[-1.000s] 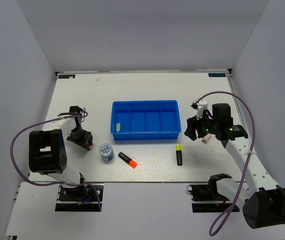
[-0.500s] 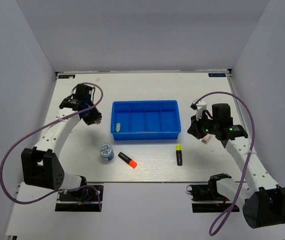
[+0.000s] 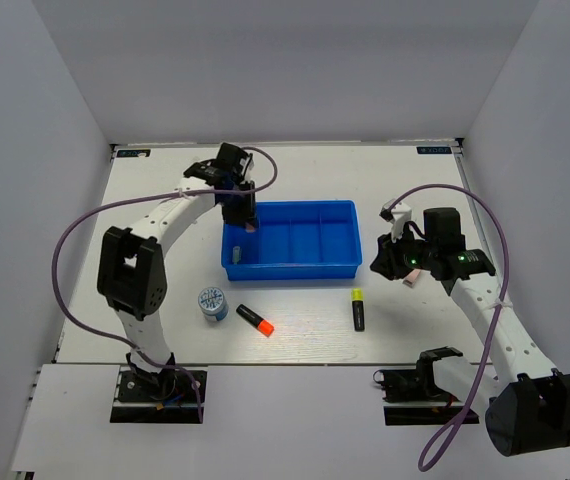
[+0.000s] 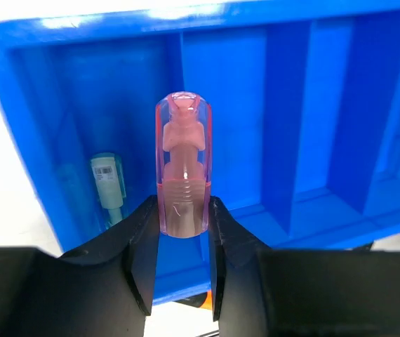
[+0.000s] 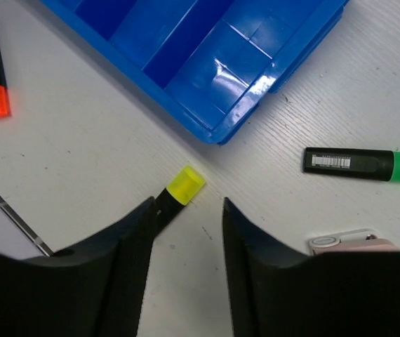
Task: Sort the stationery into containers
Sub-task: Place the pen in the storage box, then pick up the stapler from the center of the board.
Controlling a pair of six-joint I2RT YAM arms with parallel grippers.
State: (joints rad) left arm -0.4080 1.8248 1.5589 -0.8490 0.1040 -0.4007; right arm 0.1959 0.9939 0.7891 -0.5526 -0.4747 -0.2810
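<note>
On the near part of the counter [image 3: 305, 345], a round blue-and-white disc [image 3: 213, 303], an orange-capped marker [image 3: 255, 319] and a yellow-capped marker [image 3: 358, 309] are laid in front of the blue tray [image 3: 295, 271], apart from it. Of the tray's four narrow compartments, the left end one is seen to hold a small pale grey-green piece [image 4: 107, 180]. The right arm is bent low just right of the tray. Its end effector [image 5: 187, 203] is parted narrowly with nothing gripped, and the yellow cap is seen on the counter below the gap. A pink stapler [image 5: 347, 243] and a green-capped marker [image 5: 363, 163] are laid just beside it. The left arm is stretched far forward and curled rightward over the tray's far left corner. Its end effector [image 4: 183, 210] is closed on a slim pink tube with a clear casing. This tube's long axis is run straight out from the fingers, rounded end toward the tray floor, in line with the first divider. The yellow-capped marker is aligned near to far, cap far; the orange-capped one is set diagonally, cap nearer.
</note>
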